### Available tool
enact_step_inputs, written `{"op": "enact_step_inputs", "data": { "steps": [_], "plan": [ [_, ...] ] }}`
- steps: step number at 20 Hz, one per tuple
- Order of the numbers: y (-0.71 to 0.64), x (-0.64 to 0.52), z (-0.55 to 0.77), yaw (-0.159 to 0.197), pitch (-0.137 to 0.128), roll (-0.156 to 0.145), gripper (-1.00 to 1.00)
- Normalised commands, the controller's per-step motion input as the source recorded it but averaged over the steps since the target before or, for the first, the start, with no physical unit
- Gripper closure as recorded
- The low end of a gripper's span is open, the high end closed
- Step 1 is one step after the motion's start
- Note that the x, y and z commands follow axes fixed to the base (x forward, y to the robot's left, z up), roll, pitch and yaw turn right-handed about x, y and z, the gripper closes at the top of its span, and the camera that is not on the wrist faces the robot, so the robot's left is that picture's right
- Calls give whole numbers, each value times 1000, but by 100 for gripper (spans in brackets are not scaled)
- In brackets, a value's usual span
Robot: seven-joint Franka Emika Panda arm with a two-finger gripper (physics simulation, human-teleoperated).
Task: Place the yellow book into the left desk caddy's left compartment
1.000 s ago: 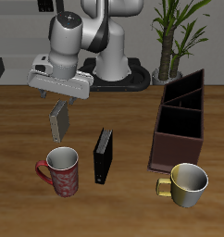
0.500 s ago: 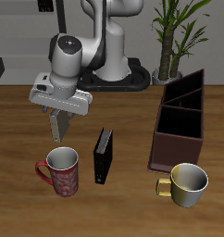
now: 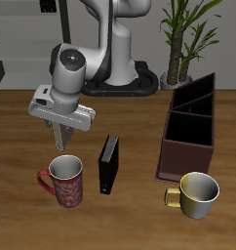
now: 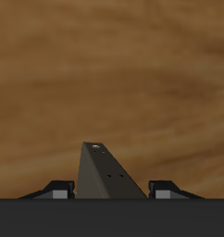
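Observation:
The yellow book (image 4: 106, 174) stands upright on the table between my two fingers (image 4: 56, 189), with a small gap on each side. My gripper (image 3: 60, 135) is open and lowered around the book, which is partly hidden behind it in the exterior view. The left desk caddy (image 3: 184, 156), a long dark maroon box with inner partitions, stands well away across the table. Its sections look empty, and I cannot tell which end is the left compartment.
A black book (image 3: 109, 163) stands upright close beside my gripper. A red mug (image 3: 64, 181) sits just in front of the gripper. A yellow-white mug (image 3: 196, 192) sits in front of the caddy. A potted plant (image 3: 183, 39) stands behind the caddy.
My gripper has come down over the yellow book and tilted a little. The book was visible below the fingers before and now sits between them. Nothing else moved.

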Motion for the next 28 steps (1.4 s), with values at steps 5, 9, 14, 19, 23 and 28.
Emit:
{"op": "enact_step_inputs", "data": {
  "steps": [5,9,14,19,23,28],
  "plan": [
    [62,-72,248,-13,-30,-4,100],
    [377,-79,519,26,-62,54,100],
    [415,-151,610,-20,-38,17,100],
    [772,-315,959,3,-56,21,100],
    [679,-232,630,38,-42,25,100],
    [691,-143,387,46,-14,58,100]
  ]
}}
